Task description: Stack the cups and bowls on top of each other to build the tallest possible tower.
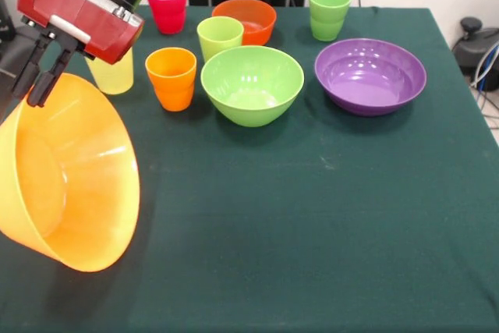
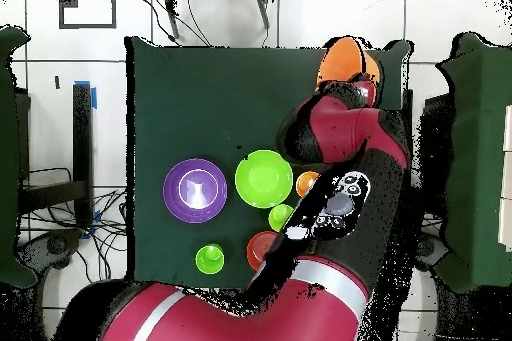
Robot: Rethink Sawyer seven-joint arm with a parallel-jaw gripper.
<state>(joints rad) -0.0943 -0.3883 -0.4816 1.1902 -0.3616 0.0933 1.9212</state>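
Tilting on its side, the very large translucent orange plastic bowl is being pinched at its thin rim by the end effector, well apart from the medium lime green plastic bowl; it is being judged light, stiff and slippery, with the rim the only purchase.

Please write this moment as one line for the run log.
gripper: shut on large orange bowl rim | bowl: lifted, tilted, at table edge | tower: not started | other cups, bowls: unstacked
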